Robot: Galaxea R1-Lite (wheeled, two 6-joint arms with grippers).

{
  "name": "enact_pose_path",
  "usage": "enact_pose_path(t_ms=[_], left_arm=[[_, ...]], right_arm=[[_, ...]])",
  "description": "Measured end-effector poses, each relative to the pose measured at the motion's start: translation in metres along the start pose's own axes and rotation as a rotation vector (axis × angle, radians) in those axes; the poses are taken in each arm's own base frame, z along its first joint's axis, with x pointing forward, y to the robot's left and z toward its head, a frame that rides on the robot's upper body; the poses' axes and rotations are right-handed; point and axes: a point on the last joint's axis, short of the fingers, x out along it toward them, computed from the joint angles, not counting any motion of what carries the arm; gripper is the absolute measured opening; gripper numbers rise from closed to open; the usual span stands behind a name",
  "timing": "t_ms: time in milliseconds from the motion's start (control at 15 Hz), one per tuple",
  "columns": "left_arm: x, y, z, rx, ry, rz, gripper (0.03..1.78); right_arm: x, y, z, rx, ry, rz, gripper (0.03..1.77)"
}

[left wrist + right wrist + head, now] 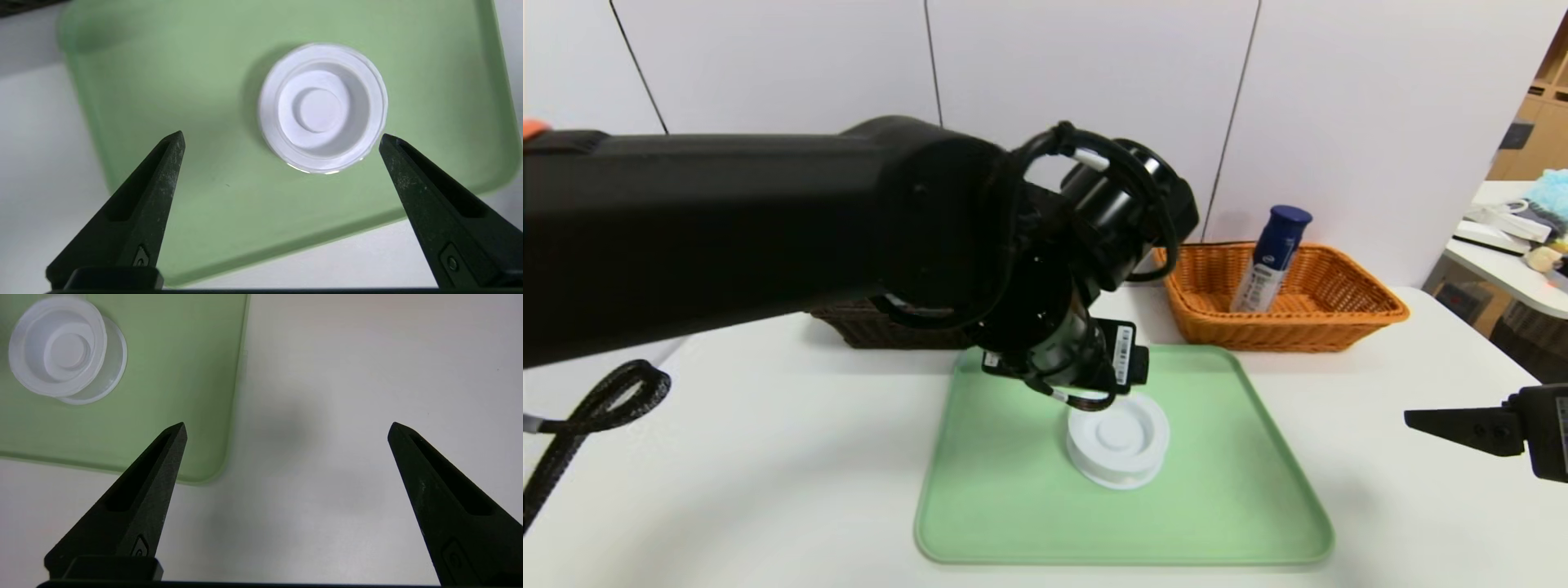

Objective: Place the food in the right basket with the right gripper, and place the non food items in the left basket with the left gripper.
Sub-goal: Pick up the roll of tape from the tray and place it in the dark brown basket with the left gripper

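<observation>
Take the green tray (1201, 514) as a clock face in the head view, with 12 o'clock on its far side. Its near edge at 6 o'clock lies closest, on the white tabletop (768, 490).

The right gripper (288, 424) is moving slowly at 3 o'clock, beyond the tray's side and above the tabletop; its fingers are spread wide with nothing between them.

The round white plastic container (1117, 437), ringed concentrically on top, stands by itself near the middle of the tray, a touch toward 12 o'clock. At 9 o'clock, well off the tray, is a looped black cable (629, 400).

The left gripper (282, 134) is at work toward 12 o'clock, pointing down over the tray and container. Its fingers are wide apart and hold nothing. The black left arm (768, 237) reaches in from the 9 to 10 o'clock side.

Farther back, the dark brown wicker basket (882, 331) sits between 10 and 11 o'clock, beyond the tray and mostly hidden by that arm; its contents cannot be told.

The orange-tan wicker basket (1290, 331) sits at 1 o'clock, just past the tray's far corner. Inside it the tall bottle with a navy-blue cap (1270, 261) stands tilted, cap away from the tray, its white printed lower body partly visible above the near rim.

White panels (1086, 73) rise behind the baskets.
</observation>
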Motion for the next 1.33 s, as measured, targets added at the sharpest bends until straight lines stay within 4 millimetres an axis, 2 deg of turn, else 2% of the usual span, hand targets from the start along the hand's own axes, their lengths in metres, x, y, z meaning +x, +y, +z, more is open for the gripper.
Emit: enact_pose_path(t_ms=[400,1333], left_arm=[[0.043,-0.006,-0.013,0.027,0.095,0.069,1.69],[0.07,0.005,-0.01,0.012,0.129,0.127,1.69]], right_arm=[[0.005,0.001,0.019,-0.001,-0.022,0.007,1.7],[0.002,0.003,0.021,-0.005,-0.033,0.033,1.7]])
